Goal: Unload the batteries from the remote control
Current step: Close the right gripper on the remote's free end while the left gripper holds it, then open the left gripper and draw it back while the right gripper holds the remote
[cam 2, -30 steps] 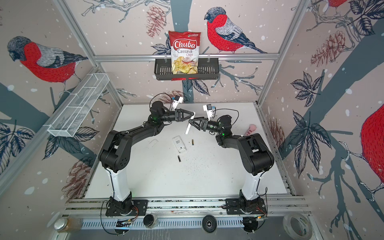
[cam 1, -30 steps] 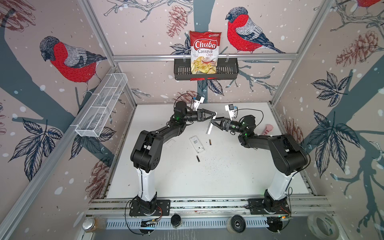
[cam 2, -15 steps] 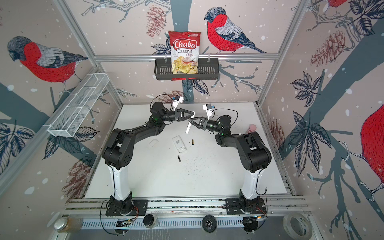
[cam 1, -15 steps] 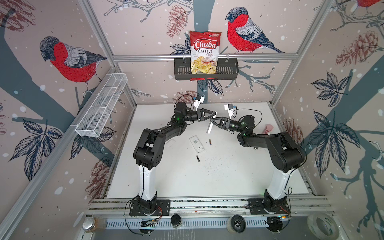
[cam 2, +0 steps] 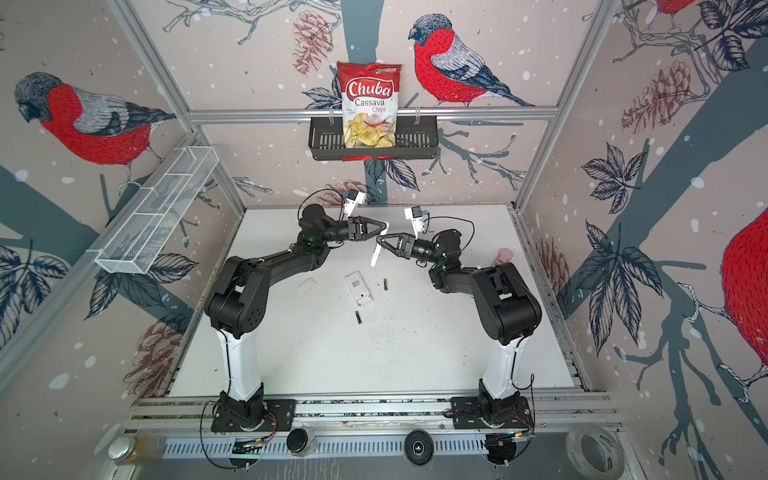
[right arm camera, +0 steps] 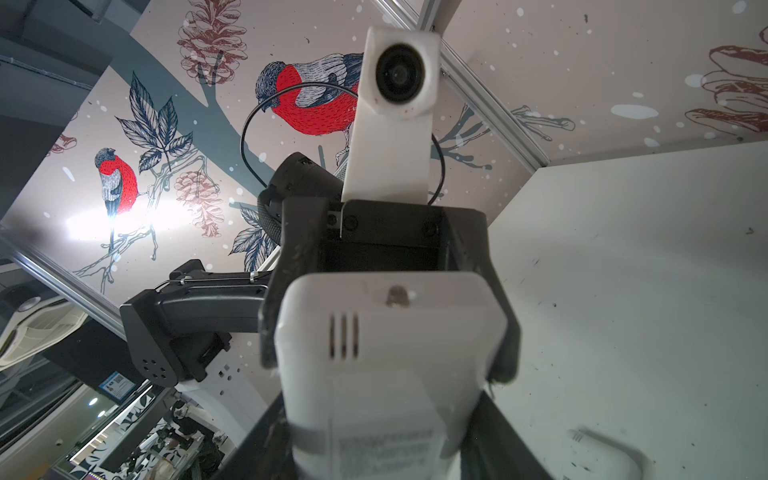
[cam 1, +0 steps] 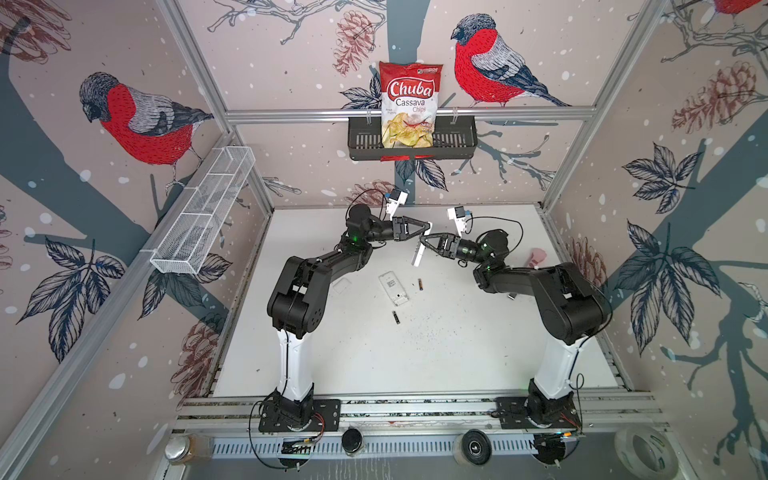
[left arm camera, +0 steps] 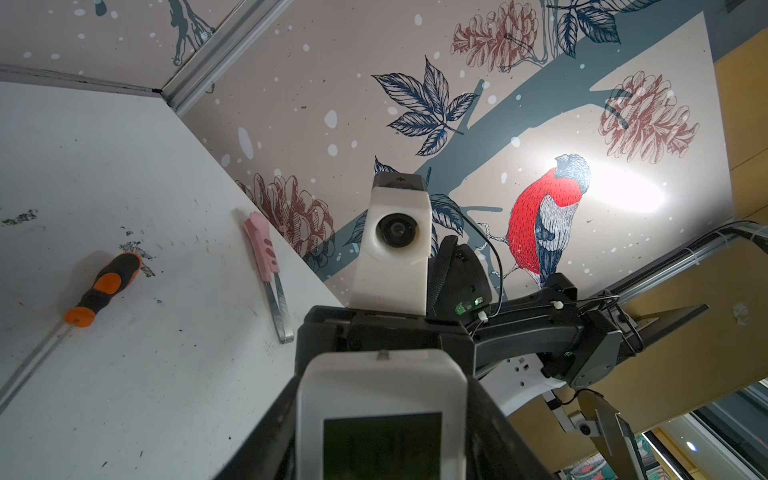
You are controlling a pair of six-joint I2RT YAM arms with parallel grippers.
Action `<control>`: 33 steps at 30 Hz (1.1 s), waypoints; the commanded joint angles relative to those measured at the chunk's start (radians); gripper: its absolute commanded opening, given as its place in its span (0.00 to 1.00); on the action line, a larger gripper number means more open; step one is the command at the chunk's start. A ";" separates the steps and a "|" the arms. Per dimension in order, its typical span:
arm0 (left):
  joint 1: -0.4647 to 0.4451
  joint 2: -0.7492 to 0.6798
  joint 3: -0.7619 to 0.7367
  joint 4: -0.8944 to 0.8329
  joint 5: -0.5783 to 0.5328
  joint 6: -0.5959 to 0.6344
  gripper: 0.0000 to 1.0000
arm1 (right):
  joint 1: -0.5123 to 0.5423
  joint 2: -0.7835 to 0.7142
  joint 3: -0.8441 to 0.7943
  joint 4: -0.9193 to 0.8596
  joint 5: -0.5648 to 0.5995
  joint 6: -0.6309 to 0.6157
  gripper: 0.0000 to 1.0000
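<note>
A white remote control (cam 1: pixel 417 255) (cam 2: pixel 375 257) hangs in the air above the back middle of the table. My left gripper (cam 1: pixel 428 227) (left arm camera: pixel 384 374) is shut on its sides, with its dark screen facing that wrist camera. My right gripper (cam 1: pixel 423 243) (right arm camera: pixel 382 419) is shut on the same remote from the opposite side, where its vent slots and label show. A second white remote (cam 1: pixel 392 287) lies on the table below. Two black batteries with gold bands lie loose, one (cam 1: pixel 420 284) right of it and one (cam 1: pixel 396 317) in front of it.
A small white cover (cam 1: pixel 341 285) lies left of the table remote. An orange-handled screwdriver (left arm camera: pixel 104 286) and a pink-handled tool (left arm camera: pixel 262 245) (cam 1: pixel 537 257) lie near the right wall. A black basket (cam 1: pixel 457 141) with a chips bag hangs on the back wall, a wire basket (cam 1: pixel 199 216) on the left wall.
My right gripper's jaws have narrowed onto the raised remote. The left arm's elbow has shifted slightly right. The remote stays at the same spot in the air.
</note>
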State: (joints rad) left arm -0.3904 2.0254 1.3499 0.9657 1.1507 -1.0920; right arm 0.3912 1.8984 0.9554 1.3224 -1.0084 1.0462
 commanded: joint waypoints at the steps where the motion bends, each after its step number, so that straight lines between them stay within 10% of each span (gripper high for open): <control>1: 0.003 0.000 -0.001 0.026 0.012 -0.017 0.57 | 0.002 0.002 0.011 0.051 0.007 -0.028 0.39; 8: 0.008 -0.054 0.013 -0.249 -0.052 0.235 0.97 | -0.001 -0.005 0.013 0.044 0.015 -0.038 0.37; 21: 0.053 -0.192 -0.034 -0.546 -0.312 0.541 0.98 | -0.031 -0.024 0.023 -0.054 0.081 -0.034 0.36; 33: -0.005 -0.478 -0.381 -0.485 -0.802 0.754 0.98 | -0.081 -0.144 -0.002 -0.348 0.270 -0.041 0.37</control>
State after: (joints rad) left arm -0.3717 1.5970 1.0233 0.4202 0.5194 -0.4263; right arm 0.3115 1.7798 0.9588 1.0443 -0.8177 1.0180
